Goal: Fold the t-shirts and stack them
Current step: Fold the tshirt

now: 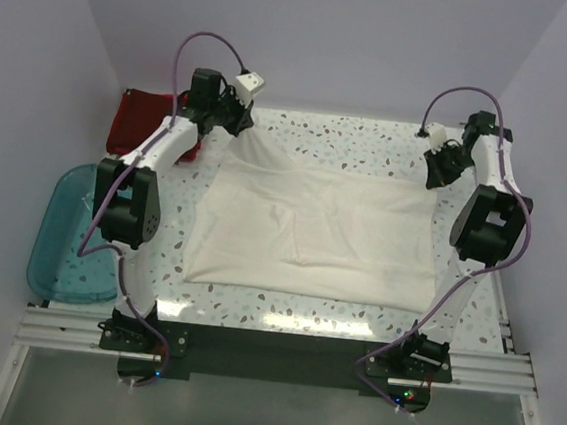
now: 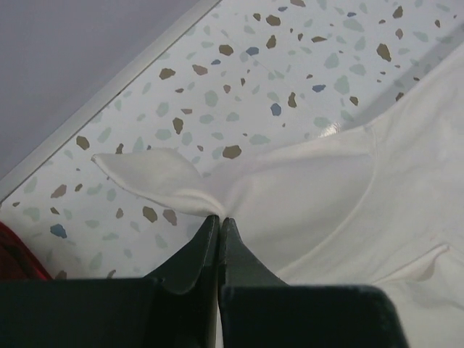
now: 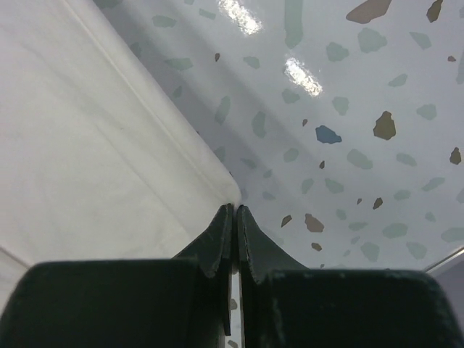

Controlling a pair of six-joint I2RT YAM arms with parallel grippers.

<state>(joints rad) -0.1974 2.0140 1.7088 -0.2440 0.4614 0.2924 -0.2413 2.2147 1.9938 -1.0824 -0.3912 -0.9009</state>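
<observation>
The top view shows the whole layout, which neither wrist view gives: the cream shirt lies spread across the middle of the table, a dark red shirt lies beyond its far left corner, and a teal tub sits off its left side, partly over the table edge. My left wrist view adds the grip detail. My left claw is closed on a pinch of the cream shirt. A small flap of cloth sticks out past the tips over the speckled table, and a sliver of the red shirt shows at the frame edge. From above, the cloth rises in a peak from the shirt's far left corner to my left claw. My right wrist view shows my right claw with jaws pressed together and the rounded corner of the cream shirt meeting the tips. I cannot tell whether cloth is nipped between them. My right claw sits at the shirt's far right corner. Both arms reach forward with elbows raised and wrists angled down toward the shirt.
</observation>
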